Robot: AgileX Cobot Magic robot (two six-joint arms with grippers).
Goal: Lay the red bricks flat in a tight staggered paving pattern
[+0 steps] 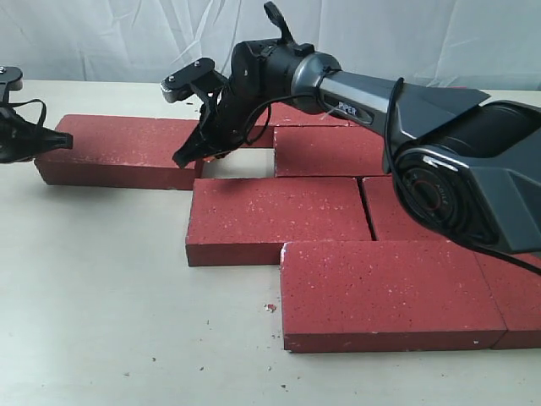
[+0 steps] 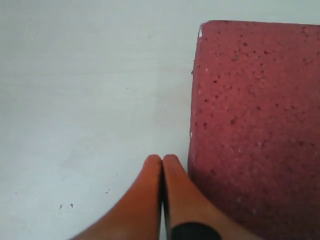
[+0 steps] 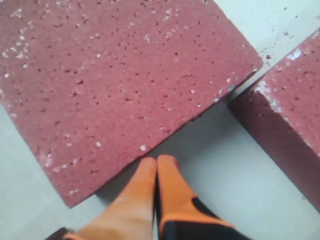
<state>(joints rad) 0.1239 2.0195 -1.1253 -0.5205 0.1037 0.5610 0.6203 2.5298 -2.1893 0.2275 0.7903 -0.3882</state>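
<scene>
Paving task, closing-up step. I drive both arms from a distance.

The pale, smooth table (image 1: 110, 296) carries the red bricks (image 1: 279, 220). They are flat, thick rectangular blocks with sharp edges and a rough, pitted dark red face flecked with fine white grains. Most of them lie flat in offset rows on the far side of the right pincer from the left one, with joints tight or nearly so. The right arm (image 1: 439, 127), in grey and black casing, reaches across them.

One loose brick (image 1: 118, 148) is held up off the table, with my two shut pincers at its ends, and has not been brought into its row. The right pincer (image 1: 188, 155) is closed and presses on one end of this brick. Its orange fingertips (image 3: 150, 167) are pressed together at the near edge of this brick. The left pincer (image 1: 57, 140) is also closed, with its tips at the brick's opposite end. I cannot tell from either wrist view whether the tips are touching the brick.

Just behind the right pincer's tips, a gap (image 1: 239, 162) of bare table separates the loose brick from its neighbouring brick (image 3: 295, 115).

As I judge it, the step in hand is bringing this brick to its place. Once the brick is set down, the next move calls for the right pincer to clear the gap. The left pincer can then use its shut tips as a pusher, low on the end face, and slide the brick square so it does not pivot. The rough underside will probably drag.

Small red crumbs (image 1: 270, 308) lie on the table well away from both pincers.
</scene>
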